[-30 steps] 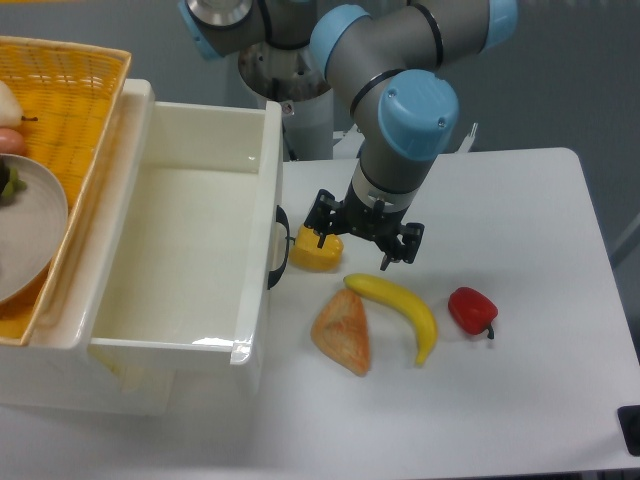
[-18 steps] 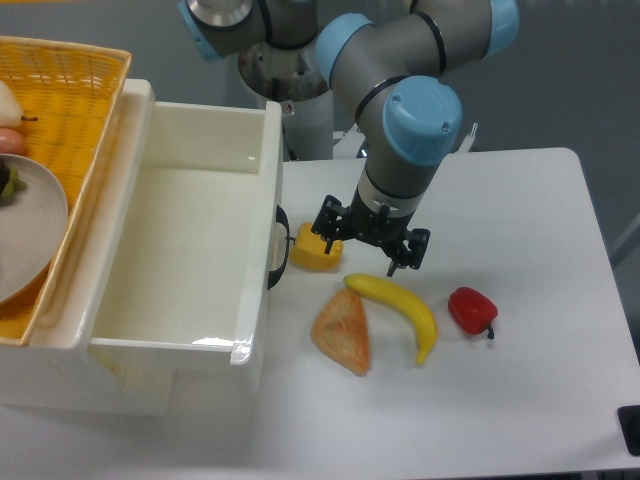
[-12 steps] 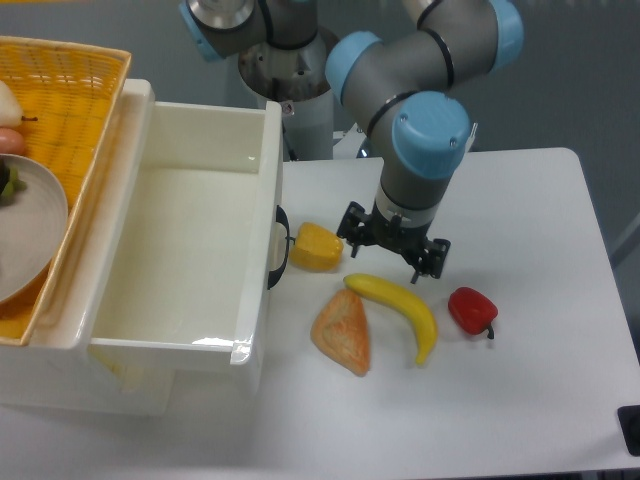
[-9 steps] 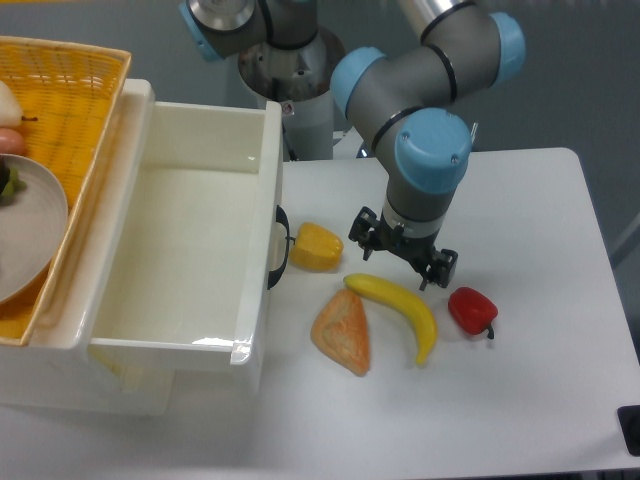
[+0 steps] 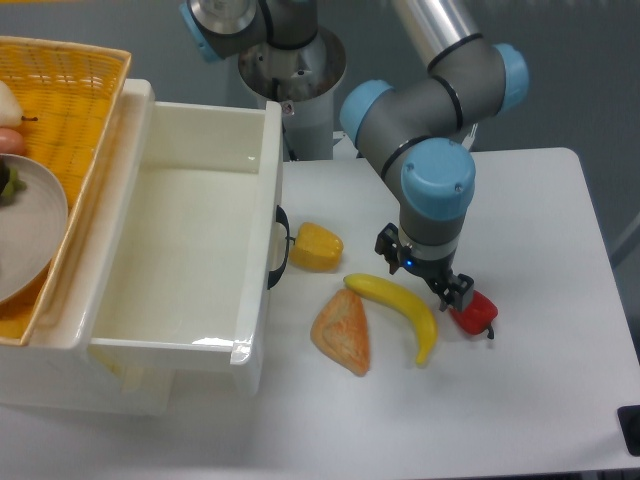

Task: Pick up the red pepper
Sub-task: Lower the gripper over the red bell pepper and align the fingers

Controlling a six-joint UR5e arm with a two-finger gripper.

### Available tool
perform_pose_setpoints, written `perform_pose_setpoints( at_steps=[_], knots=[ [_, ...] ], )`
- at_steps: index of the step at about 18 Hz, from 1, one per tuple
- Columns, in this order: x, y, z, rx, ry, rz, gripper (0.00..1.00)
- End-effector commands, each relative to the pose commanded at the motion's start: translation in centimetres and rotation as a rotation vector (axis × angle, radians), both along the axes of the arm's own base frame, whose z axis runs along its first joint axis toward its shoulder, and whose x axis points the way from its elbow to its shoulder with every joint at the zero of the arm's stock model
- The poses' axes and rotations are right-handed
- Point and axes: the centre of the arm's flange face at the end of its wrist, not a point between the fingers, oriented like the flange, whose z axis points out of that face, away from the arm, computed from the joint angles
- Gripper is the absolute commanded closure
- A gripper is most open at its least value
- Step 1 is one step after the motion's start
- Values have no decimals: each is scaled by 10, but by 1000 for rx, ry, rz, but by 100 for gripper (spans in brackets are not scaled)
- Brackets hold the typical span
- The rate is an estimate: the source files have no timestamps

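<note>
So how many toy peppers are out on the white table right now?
2. The yellow pepper sits beside the white bin; the red pepper lies right of the banana, partly behind the hand.

- The gripper (image 5: 425, 268) travels right, leaving the yellow pepper (image 5: 315, 247) uncovered and crossing above the banana (image 5: 400, 308).
- Its open jaws turn, one finger now overlapping the red pepper (image 5: 475, 312).
</note>
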Motion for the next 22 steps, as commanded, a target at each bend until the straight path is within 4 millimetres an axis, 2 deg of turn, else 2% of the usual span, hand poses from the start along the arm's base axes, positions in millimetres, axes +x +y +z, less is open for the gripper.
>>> perform_pose_setpoints(
  at_steps=[1,3,11,14,17,21,22],
  knots=[
    [-5,-6,-2,4,-3,46,0],
    [-9,-7,-17,-5,-17,145,0],
    [-25,-9,-18,42,44,532,0],
    [-32,-21,-23,45,36,608,0],
    [-49,-39,-18,101,79,785,0],
    [-66,-64,-29,98,61,895,0],
    [-67,-63,-35,103,44,911,0]
  ],
)
